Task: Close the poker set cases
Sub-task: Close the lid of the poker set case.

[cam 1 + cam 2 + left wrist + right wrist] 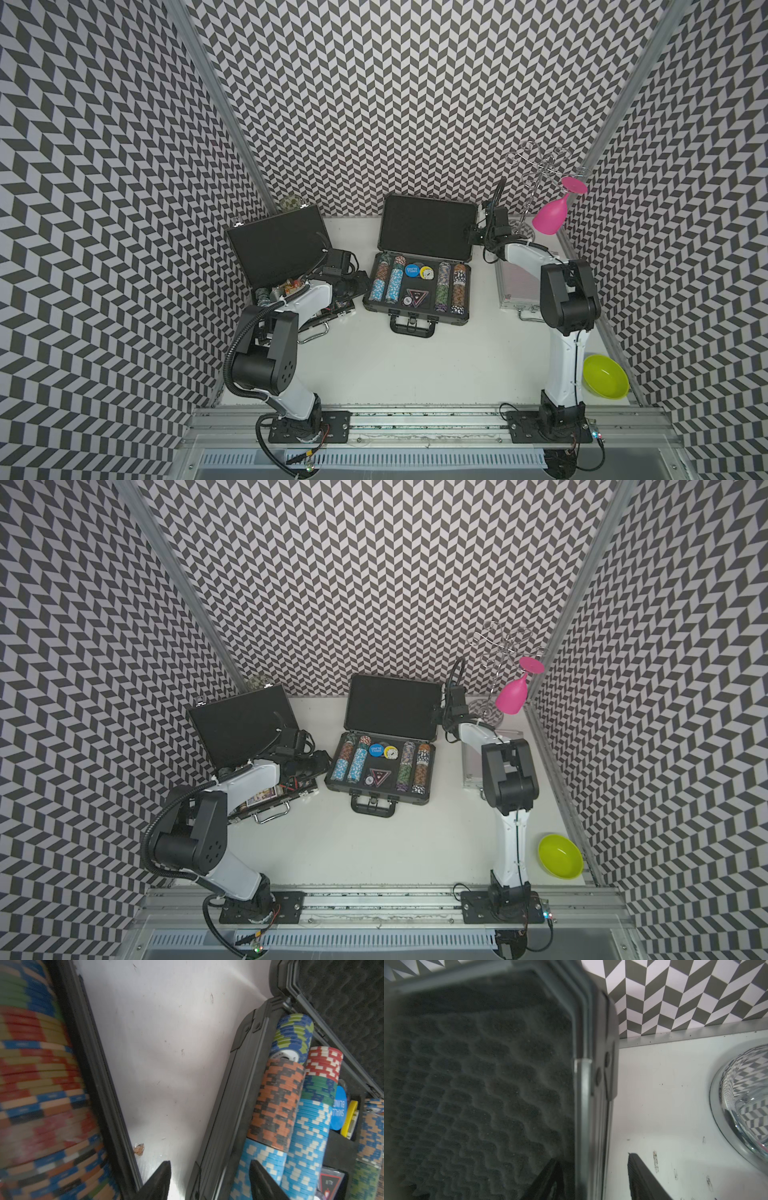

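Note:
Of the three poker set cases, the flat black case [276,245] stands open at the left, lid up, chips partly hidden by my left arm. The ribbed dark grey case [415,309] is open in the middle, its foam-lined lid [428,226] upright. The silver case [515,282] lies shut under my right arm. My left gripper [210,1161] is open and straddles the grey case's left wall [234,1105], one finger over the table, one over blue chips. My right gripper [591,1157] is open astride the lid's right edge [583,1088].
A pink goblet [550,212] hangs on a wire glass rack [536,166] at the back right, whose round base [741,1105] sits close to my right gripper. A lime green bowl [606,376] lies at the right front. A narrow strip of white table [166,1053] separates the black and grey cases.

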